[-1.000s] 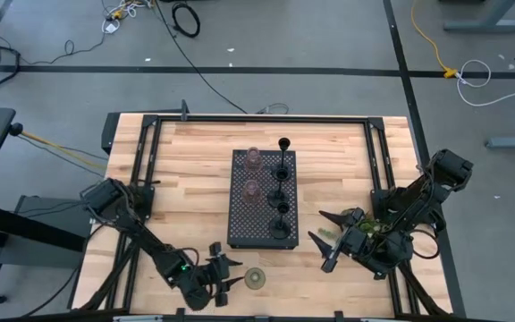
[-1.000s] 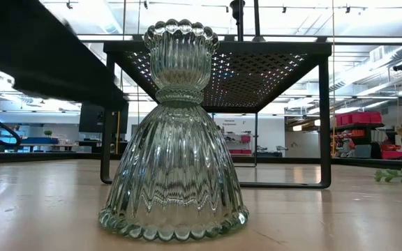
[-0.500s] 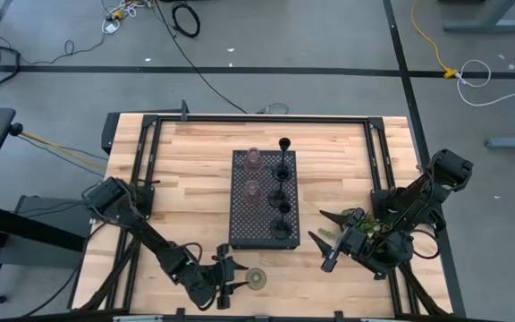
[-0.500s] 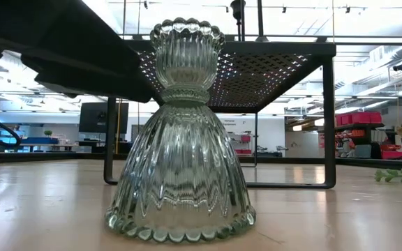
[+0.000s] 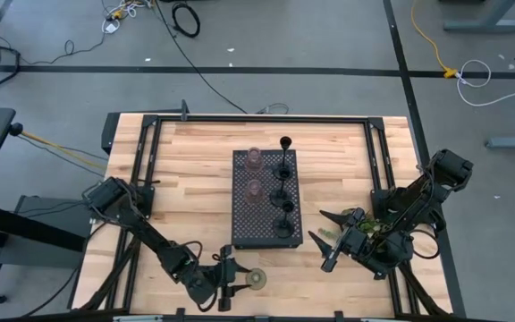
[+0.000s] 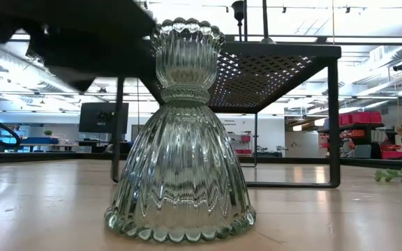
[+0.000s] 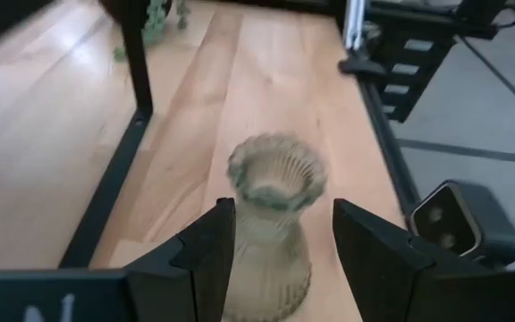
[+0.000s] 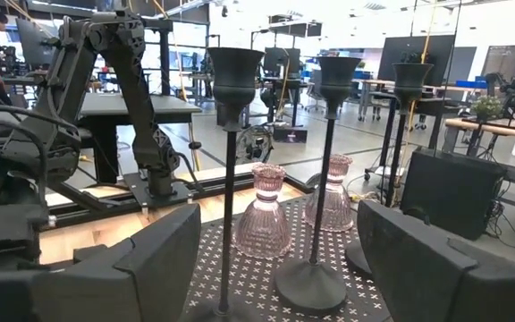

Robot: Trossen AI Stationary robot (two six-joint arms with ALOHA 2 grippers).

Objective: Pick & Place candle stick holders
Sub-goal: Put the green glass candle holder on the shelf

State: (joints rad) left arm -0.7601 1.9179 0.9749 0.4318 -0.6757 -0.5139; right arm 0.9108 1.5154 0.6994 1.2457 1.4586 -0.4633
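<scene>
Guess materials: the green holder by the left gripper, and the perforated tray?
Green candle holder: looks like pressed glass, pale green and glossy; see-through, ribbed, beaded rims. It sits between the open fingers of the left gripper. Perforated tray: probably metal, matte black, thin sheet punched with holes on slim legs; it could be painted.

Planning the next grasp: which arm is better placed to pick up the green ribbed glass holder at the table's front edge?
The left. Its hand is open, fingers either side of the green ribbed glass holder; the right hand waits farther right, by the black perforated tray.
</scene>
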